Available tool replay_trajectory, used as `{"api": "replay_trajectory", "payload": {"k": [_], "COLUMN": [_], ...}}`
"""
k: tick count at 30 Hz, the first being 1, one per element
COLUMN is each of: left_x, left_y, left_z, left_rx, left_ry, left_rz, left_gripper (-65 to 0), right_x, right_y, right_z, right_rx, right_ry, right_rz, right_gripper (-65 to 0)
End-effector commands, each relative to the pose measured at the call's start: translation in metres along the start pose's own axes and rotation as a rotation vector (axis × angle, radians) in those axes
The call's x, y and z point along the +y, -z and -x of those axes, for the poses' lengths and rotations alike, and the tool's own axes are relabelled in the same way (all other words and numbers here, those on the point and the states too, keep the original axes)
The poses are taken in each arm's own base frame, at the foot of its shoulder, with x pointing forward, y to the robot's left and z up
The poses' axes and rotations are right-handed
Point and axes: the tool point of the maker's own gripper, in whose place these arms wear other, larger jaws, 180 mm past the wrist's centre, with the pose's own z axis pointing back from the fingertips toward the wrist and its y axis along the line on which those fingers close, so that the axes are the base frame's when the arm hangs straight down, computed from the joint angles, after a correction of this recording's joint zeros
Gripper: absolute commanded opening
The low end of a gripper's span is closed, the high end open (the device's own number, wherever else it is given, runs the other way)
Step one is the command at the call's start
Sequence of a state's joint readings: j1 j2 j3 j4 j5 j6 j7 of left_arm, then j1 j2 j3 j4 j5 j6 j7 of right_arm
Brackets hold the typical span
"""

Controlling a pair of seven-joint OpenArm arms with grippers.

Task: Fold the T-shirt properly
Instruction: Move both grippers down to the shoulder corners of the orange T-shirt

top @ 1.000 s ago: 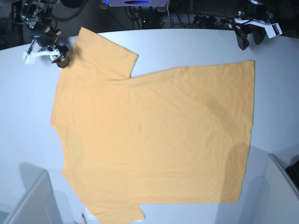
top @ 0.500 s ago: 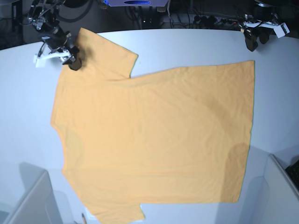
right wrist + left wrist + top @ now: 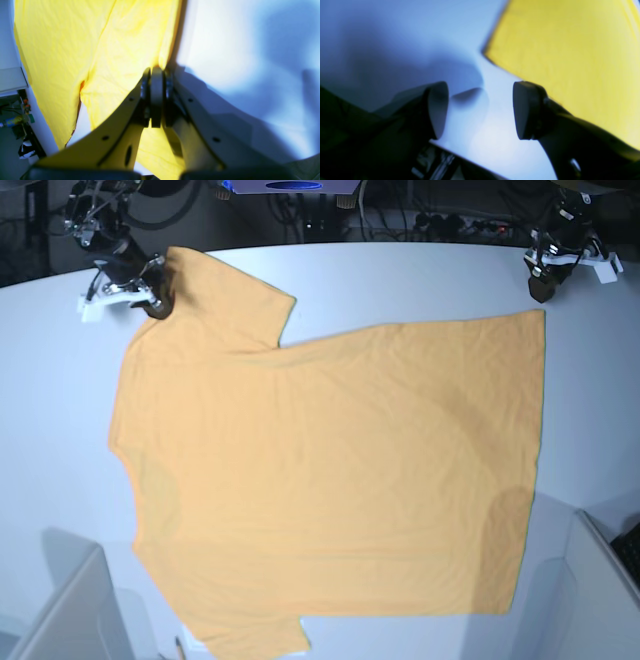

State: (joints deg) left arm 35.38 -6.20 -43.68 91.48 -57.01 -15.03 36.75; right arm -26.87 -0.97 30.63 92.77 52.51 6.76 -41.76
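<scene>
The light-orange T-shirt (image 3: 330, 470) lies spread flat on the white table (image 3: 420, 275), its sleeves toward the left and its hem toward the right. My right gripper (image 3: 153, 302) is shut, with its tips at the outer edge of the far sleeve (image 3: 215, 290). In the right wrist view the gripper (image 3: 156, 72) has its jaws pressed together against the sleeve's edge (image 3: 140, 37); no cloth shows between them. My left gripper (image 3: 541, 288) hangs open just beyond the far hem corner (image 3: 540, 315). In the left wrist view the gripper (image 3: 480, 110) is empty over bare table, near the T-shirt (image 3: 570, 55).
Grey bins stand at the front left (image 3: 60, 610) and the front right (image 3: 600, 580) of the table. Cables and equipment (image 3: 400, 220) lie behind the table's far edge. The shirt's near sleeve (image 3: 250, 635) reaches the front edge.
My right gripper has moved right and slightly back, from the bare table onto the far sleeve's edge. My left gripper has moved right and down toward the hem corner. Apart from a slight shift at the far sleeve's corner, the shirt has not moved.
</scene>
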Motion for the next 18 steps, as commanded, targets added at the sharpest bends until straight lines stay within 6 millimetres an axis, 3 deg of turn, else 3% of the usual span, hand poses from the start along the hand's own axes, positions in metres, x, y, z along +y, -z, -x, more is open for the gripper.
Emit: {"api": "replay_trajectory", "payload": {"k": [1,4,8,18], "left_x": [0.006,0.012,0.001,-0.013], "left_y": [-0.001,0.004,0.013,0.042], "left_z": [-0.005,-0.012,-0.016,0.004], "left_rx": [0.004,-0.005,0.004,0.099], "left_ry": [-0.011,-0.048,-0.052,-0.118], "left_rz": [-0.018,-0.028,0.001,0.048], "left_gripper": [-26.2,-26.2,-26.2,-26.2], "right_x": [-0.012,-0.012,-0.012,-0.011], "right_y": [-0.002,-0.002,-0.002,-0.002], "right_z": [0.012,0.012,0.011,0.012], "right_rx": [0.050,0.050,0.050,0.049], "right_ry": [-0.011,-0.011,-0.010,-0.008], "right_rz": [0.053,0.053,0.052,0.049], "right_gripper": [-65.0,-65.0,-65.0,-65.0]}}
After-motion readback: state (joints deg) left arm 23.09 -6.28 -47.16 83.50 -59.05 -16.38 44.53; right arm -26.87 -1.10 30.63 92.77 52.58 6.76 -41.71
